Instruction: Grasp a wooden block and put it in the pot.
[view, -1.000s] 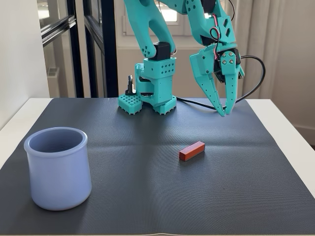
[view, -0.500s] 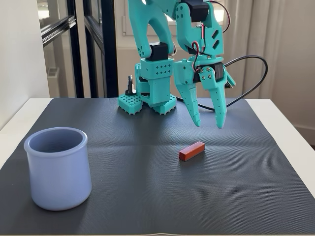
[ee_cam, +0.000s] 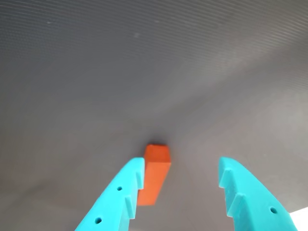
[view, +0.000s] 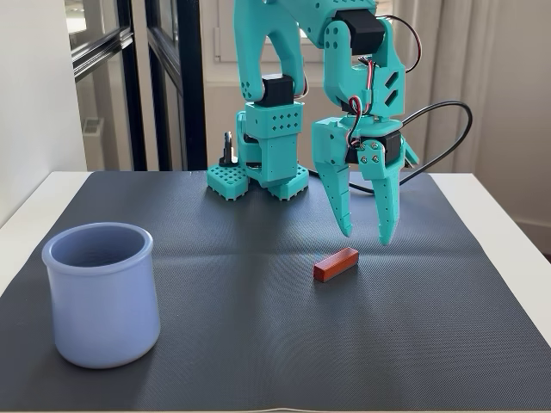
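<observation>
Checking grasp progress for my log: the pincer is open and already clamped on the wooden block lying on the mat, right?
Not clamped. In the fixed view the open pincer hangs above the wooden block, which lies untouched on the mat.

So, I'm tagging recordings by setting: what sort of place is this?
Probably a home or office room: a white table with a dark mat, tall glazed doors behind.
</observation>
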Motion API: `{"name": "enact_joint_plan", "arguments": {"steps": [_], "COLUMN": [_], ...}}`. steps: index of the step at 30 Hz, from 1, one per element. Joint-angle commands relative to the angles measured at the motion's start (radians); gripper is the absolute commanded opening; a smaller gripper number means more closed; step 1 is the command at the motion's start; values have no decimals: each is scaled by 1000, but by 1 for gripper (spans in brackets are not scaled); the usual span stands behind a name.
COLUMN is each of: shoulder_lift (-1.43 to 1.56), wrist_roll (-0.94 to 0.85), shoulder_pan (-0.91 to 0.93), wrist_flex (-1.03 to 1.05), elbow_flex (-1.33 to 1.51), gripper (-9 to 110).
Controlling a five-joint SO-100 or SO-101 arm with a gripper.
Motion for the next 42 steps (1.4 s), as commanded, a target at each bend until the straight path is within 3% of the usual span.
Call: {"name": "enact_joint_plan", "arguments": {"steps": [1, 36, 42], "shoulder_lift": [-11, -126, -126], "wrist_roll": [9, 2, 9], "shoulder_pan": [15, 106, 115], "wrist_flex": [5, 23, 21], "elbow_flex": [-55, -98, -97], "gripper": [18, 18, 13]}}
